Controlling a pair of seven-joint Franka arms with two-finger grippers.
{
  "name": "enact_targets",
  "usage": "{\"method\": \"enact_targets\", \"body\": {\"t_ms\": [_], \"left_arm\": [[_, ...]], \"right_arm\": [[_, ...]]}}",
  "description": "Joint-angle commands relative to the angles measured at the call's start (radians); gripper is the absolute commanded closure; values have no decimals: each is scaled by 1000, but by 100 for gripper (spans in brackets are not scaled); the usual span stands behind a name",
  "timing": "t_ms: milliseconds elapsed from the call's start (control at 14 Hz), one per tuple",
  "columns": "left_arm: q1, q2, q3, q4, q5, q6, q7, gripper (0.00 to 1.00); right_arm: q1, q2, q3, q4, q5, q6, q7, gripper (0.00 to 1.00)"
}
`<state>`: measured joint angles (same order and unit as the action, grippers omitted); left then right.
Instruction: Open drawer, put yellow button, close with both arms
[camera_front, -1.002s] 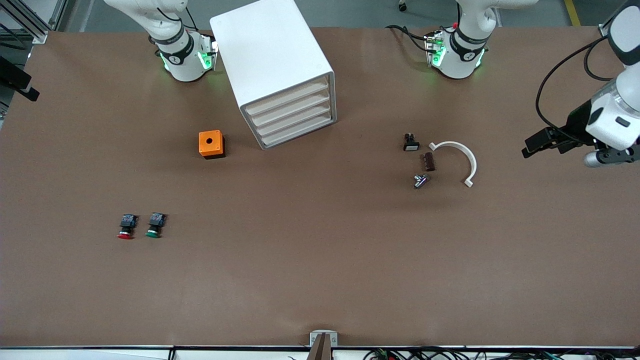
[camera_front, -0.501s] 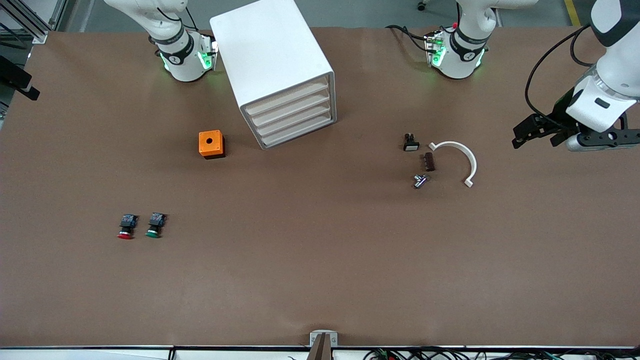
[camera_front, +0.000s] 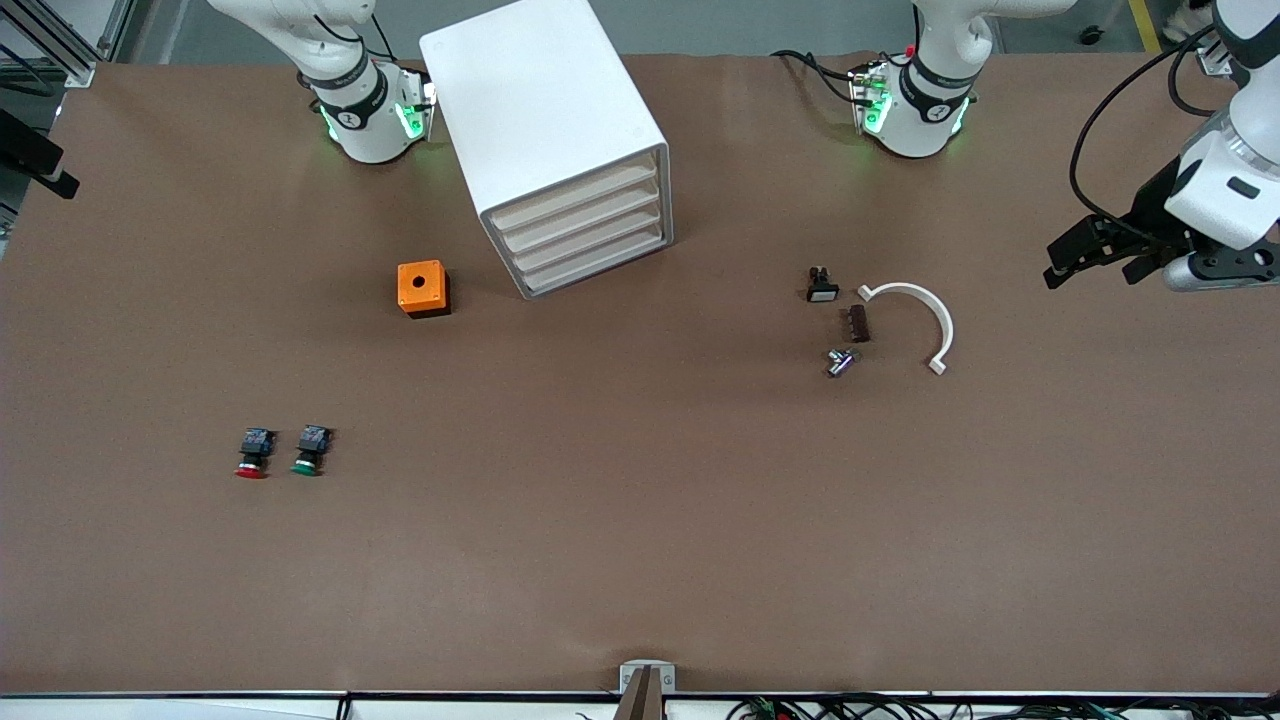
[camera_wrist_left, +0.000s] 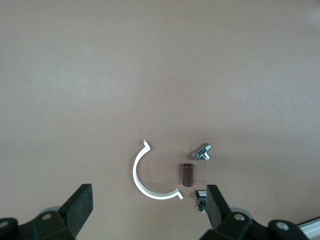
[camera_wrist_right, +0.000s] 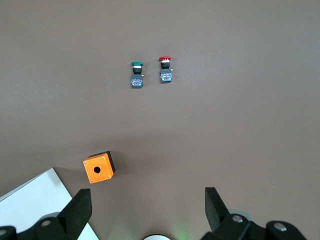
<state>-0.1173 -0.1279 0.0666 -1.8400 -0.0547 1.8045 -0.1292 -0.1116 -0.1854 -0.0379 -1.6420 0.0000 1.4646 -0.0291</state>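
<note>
The white cabinet (camera_front: 545, 120) stands between the two bases, and its topmost drawer (camera_front: 575, 196) is pushed in like the three below it. No yellow button shows in any view. My left gripper (camera_front: 1098, 260) hangs open over the left arm's end of the table, well apart from the cabinet, and nothing is between its fingers (camera_wrist_left: 82, 201). In the right wrist view my right gripper (camera_wrist_right: 147, 202) is open and empty, high above the table beside the cabinet's corner (camera_wrist_right: 35, 200). The front view shows part of it at the left edge.
An orange box (camera_front: 422, 288) with a hole sits beside the cabinet. Red-capped (camera_front: 253, 452) and green-capped (camera_front: 311, 450) buttons lie nearer the front camera. A white half ring (camera_front: 935, 315), a brown cylinder (camera_front: 857, 323), a metal fitting (camera_front: 840, 361) and a small black part (camera_front: 821, 285) lie toward the left arm's end.
The left arm's hand has lifted and swung, first inward over the table, then back toward the table's end. Its gripper stays open. Nothing on the table moved.
</note>
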Motion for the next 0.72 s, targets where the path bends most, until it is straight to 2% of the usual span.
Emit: {"method": "enact_targets", "body": {"t_ms": [0, 430, 644], "left_arm": [[10, 25, -4, 71, 21, -51, 2, 0], [7, 25, -7, 73, 21, -85, 8, 0], [14, 27, -4, 103, 21, -91, 13, 0]], "right_arm": [[6, -26, -4, -21, -9, -3, -8, 0], [6, -26, -4, -21, -9, -4, -8, 0], [7, -26, -4, -21, -9, -4, -8, 0]]}}
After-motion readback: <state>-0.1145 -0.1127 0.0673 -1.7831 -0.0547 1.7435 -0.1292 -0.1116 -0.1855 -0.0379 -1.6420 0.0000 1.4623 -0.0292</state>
